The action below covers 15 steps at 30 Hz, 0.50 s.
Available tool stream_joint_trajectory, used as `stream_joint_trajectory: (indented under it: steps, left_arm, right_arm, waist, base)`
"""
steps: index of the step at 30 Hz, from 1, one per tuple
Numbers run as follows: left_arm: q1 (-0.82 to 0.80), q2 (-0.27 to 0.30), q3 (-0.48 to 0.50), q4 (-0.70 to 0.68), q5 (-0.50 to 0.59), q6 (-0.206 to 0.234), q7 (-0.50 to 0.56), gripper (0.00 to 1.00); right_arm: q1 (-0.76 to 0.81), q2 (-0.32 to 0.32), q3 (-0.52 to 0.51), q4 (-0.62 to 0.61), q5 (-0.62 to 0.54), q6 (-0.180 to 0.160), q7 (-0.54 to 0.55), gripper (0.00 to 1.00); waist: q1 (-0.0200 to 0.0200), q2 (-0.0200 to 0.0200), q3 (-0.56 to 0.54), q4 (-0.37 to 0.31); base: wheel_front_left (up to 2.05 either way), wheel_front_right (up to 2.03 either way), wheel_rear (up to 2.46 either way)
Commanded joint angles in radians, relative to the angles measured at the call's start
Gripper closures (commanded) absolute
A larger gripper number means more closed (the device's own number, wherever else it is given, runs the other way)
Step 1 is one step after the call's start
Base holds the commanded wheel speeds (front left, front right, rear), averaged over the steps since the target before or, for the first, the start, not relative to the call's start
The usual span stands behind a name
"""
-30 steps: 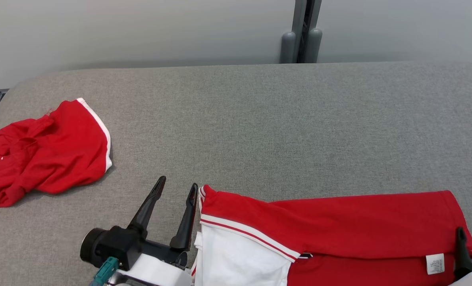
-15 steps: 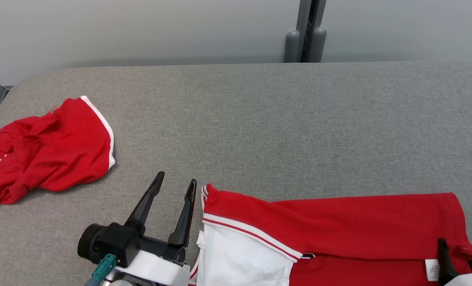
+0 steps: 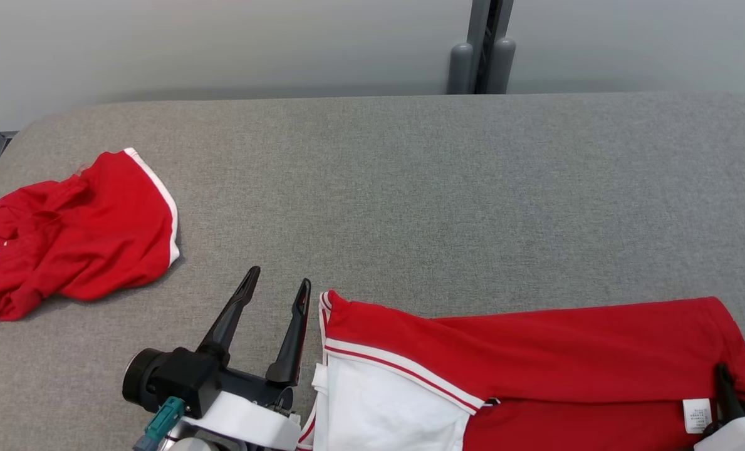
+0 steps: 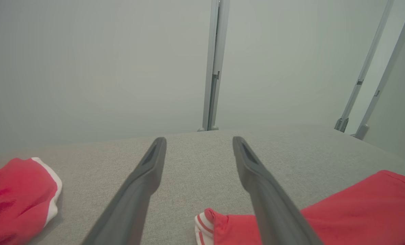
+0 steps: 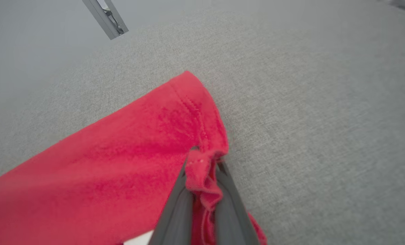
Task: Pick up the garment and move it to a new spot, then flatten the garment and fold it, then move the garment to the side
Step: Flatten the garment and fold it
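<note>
The garment, a red and white shirt folded into a long band, lies along the near edge of the grey table. My right gripper is shut on the garment's red right-hand corner, the cloth bunched between its fingers. At the garment's left end my left gripper stands open, just beside the striped sleeve hem, with nothing between its fingers.
A second red garment with white trim lies crumpled at the table's left edge. A grey post stands behind the table against a pale wall. Bare grey cloth covers the middle and far side of the table.
My right gripper has shut on the garment's right corner, pinching the cloth. The left gripper has stayed open beside the left end. The head view has shifted slightly.
</note>
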Motion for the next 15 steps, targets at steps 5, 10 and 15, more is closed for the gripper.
stream_joint_trajectory:
  steps: [5, 10, 15]
  left_arm:
    - [-0.015, 0.003, -0.002, 0.002, -0.001, 0.003, -0.004, 0.00]
    - [-0.016, 0.004, -0.003, -0.001, -0.008, 0.009, -0.004, 0.00]
    - [-0.013, 0.004, -0.005, 0.003, -0.011, 0.012, -0.004, 0.00]
  right_arm:
    - [-0.022, -0.049, -0.029, 0.023, -0.029, 0.000, 0.000, 1.00]
    - [-0.044, -0.086, -0.090, 0.063, -0.081, 0.000, 0.000, 1.00]
    - [-0.062, -0.091, -0.116, 0.078, -0.122, 0.000, 0.000, 1.00]
  waist:
    - [0.0000, 0.0000, -0.006, 0.003]
    - [0.0000, 0.0000, -0.011, 0.005]
    - [0.0000, 0.0000, -0.020, 0.007]
  base:
    - [0.00, 0.00, 0.00]
    - [0.00, 0.00, 0.00]
    - [0.00, 0.00, 0.00]
